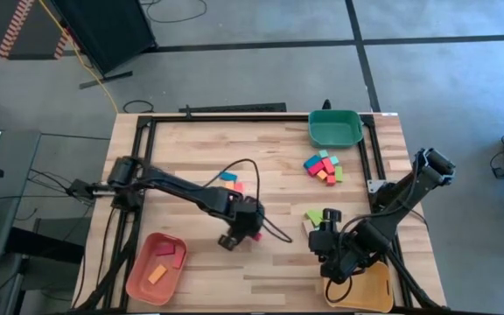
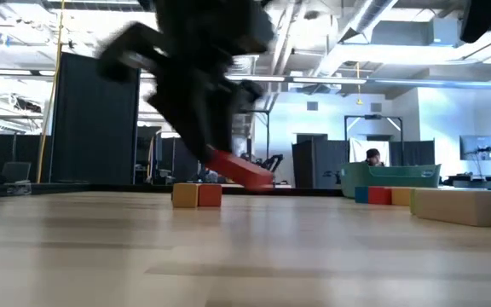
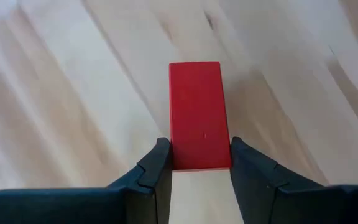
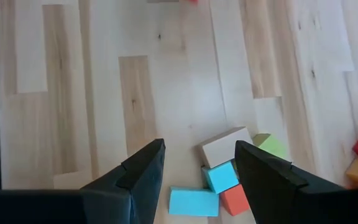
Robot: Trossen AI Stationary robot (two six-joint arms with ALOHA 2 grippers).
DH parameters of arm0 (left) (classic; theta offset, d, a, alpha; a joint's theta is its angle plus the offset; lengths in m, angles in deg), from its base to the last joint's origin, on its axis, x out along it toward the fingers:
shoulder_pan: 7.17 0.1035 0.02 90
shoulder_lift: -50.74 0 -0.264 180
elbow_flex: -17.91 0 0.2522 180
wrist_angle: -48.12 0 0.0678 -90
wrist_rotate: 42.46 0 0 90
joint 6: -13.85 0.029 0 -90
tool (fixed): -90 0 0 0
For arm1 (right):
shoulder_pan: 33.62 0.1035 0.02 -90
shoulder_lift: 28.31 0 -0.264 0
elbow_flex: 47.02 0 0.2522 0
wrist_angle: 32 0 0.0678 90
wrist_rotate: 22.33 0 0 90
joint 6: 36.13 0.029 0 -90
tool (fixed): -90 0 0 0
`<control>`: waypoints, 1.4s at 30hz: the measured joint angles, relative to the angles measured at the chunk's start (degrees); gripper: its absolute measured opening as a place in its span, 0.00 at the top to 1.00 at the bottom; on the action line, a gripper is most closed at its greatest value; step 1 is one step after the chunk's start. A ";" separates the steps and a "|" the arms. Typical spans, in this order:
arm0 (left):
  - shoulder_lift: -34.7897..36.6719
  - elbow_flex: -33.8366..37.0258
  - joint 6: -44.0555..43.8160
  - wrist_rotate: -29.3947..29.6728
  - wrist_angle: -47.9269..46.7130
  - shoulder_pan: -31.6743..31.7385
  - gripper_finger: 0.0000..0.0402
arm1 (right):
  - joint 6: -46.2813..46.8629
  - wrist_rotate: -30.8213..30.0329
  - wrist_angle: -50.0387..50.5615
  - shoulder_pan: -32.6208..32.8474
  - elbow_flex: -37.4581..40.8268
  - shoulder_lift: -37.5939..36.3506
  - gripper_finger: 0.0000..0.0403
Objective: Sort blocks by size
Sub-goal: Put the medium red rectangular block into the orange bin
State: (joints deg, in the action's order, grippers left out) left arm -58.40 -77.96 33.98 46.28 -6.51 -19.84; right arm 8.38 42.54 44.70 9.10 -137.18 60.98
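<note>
Left wrist view: left gripper [image 3: 199, 163] fingers clamped on one end of a red bar block [image 3: 197, 115], lifted clear of the surface [image 3: 73, 93], mid-table. Shallow end grip; could pivot or slip if swung fast. Right gripper [image 4: 199, 168] fingers apart, empty, above a block cluster [image 4: 229, 171].

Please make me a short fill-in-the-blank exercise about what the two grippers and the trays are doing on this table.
1. The left gripper is shut on a ____ bar-shaped block.
2. In the low view, that block is ____ the table, not resting on it.
3. The right gripper is ____ and holds nothing.
4. The salmon tray holds ____ blocks.

Missing words: red; above; open; three
</note>
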 joint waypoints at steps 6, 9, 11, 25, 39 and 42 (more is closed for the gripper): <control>8.11 0.01 -3.71 2.81 -13.97 -2.41 0.69 | -0.59 -2.47 1.22 -0.11 0.00 0.00 0.43; 12.21 0.02 -6.83 2.85 -20.05 -3.93 0.69 | -0.63 -4.30 1.50 -0.11 0.00 0.00 0.43; 14.65 0.02 -9.56 2.84 -23.82 -5.06 0.69 | -0.87 -5.31 1.57 -0.11 0.00 0.00 0.43; 33.64 11.86 -33.20 3.81 -31.56 -15.89 0.69 | -1.46 -9.99 3.30 -5.84 0.00 0.00 0.43; 39.49 24.88 -47.84 3.96 -22.03 -27.58 0.69 | -9.36 -10.08 -0.34 -12.89 0.00 0.00 0.43; 39.49 25.40 -50.33 3.67 -22.08 -29.58 0.69 | -12.08 -10.06 -2.72 -13.86 0.00 0.00 0.43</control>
State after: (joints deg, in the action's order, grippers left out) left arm -18.91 -52.56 -16.35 49.95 -28.59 -49.42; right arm -3.69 32.49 41.98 -4.77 -137.18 60.98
